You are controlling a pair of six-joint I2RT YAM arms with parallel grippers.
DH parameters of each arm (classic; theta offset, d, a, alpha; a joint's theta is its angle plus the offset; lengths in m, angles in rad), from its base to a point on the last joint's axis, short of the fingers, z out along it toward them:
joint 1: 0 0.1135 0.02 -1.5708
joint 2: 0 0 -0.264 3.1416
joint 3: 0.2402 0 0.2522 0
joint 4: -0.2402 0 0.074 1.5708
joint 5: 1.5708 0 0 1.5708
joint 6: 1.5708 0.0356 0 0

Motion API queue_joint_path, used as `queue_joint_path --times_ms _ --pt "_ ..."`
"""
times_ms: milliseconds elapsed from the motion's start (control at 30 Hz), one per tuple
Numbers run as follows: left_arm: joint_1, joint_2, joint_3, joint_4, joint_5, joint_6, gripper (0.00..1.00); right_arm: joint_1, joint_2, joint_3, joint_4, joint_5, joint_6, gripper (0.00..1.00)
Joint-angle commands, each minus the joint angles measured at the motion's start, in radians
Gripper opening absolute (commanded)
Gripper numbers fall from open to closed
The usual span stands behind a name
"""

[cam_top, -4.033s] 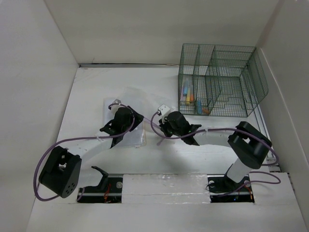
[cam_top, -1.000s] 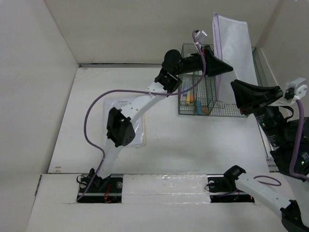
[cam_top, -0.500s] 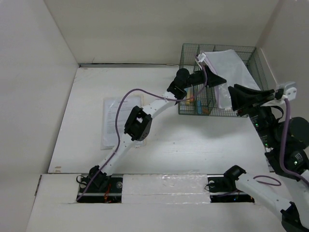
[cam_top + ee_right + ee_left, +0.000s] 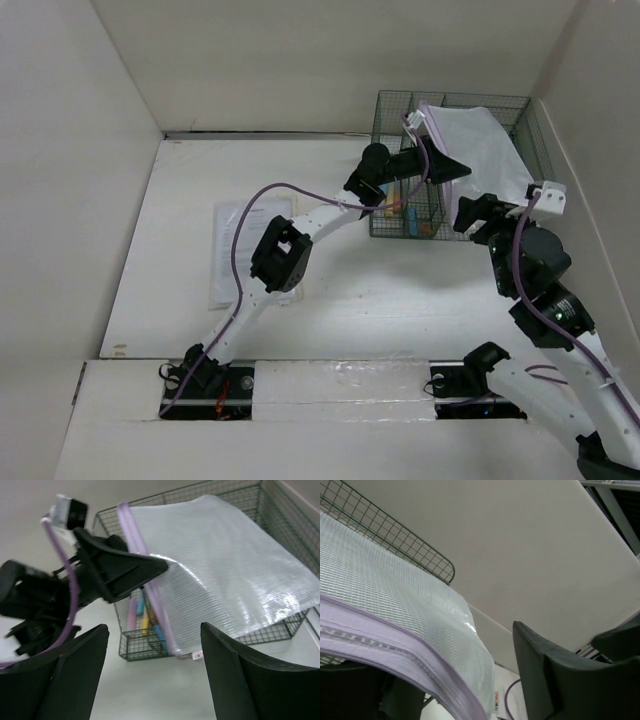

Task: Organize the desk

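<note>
Top external, desk [image 4: 400, 290]: below both grippers.
Left gripper [image 4: 450, 165]: jaws apart, pouch [image 4: 485, 145] edge between.
Right gripper [image 4: 154, 630]: jaws apart, empty, pouch ahead.

The mesh pouch [image 4: 478, 150], lifted off the desk [image 4: 380, 290] seconds earlier and held upright over the green wire rack [image 4: 380, 225], now lies tilted across its top. The right gripper [image 4: 478, 212] has let go and drawn back; the left gripper [image 4: 440, 165] has parted its jaws at the zip edge.
</note>
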Motion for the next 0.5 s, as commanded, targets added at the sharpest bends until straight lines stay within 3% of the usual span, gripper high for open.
queue_joint_path --times_ms 0,167,333,467 --pt "-0.005 -0.117 -0.036 0.058 0.022 0.004 0.61 -0.059 0.009 0.003 0.048 0.075 0.052 0.79" --pt "0.004 -0.178 -0.099 -0.005 0.012 0.033 0.76 -0.148 0.146 0.161 0.023 -0.146 0.026 0.75" --pt "0.022 -0.212 -0.107 -0.117 -0.034 0.057 0.79 -0.183 0.253 0.32 0.04 -0.326 -0.027 0.77" --pt "0.022 -0.217 -0.082 -0.228 -0.085 0.085 0.8 -0.29 0.465 0.653 -0.087 -0.56 -0.06 0.77"
